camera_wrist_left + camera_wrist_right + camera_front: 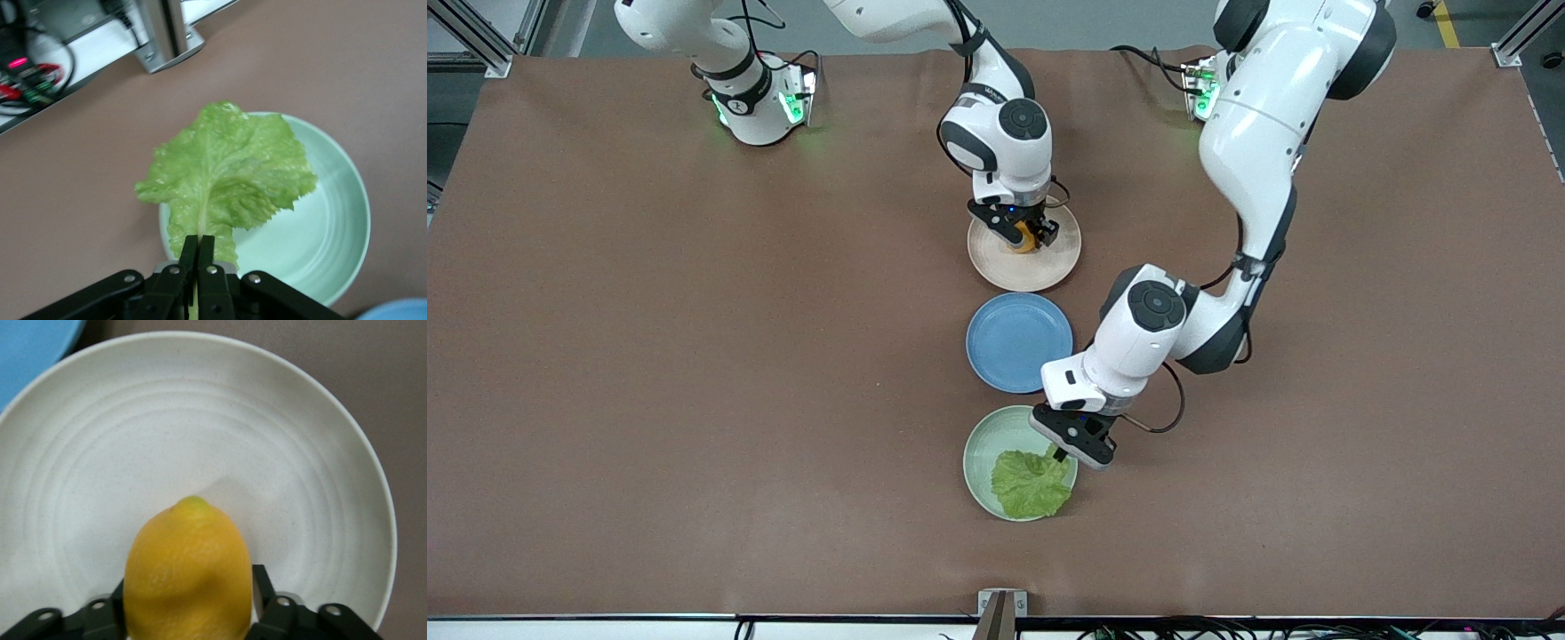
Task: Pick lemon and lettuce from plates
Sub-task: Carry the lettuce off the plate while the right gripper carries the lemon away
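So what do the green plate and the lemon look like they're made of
The green plate looks like matte ceramic or melamine: smooth, dull, faint concentric rings; which one is unclear. The lemon has an even, slightly waxy, finely dimpled skin; real fruit or plastic replica, either fits.

Only the right gripper down at its plate

The right gripper (1024, 236) clasps the lemon (1023, 240) on the beige plate (1049, 267); the left gripper (1060, 455) pinches the lettuce (1030, 484) above the mint plate's (983, 444) edge; a blue plate (1018, 342) lies between.
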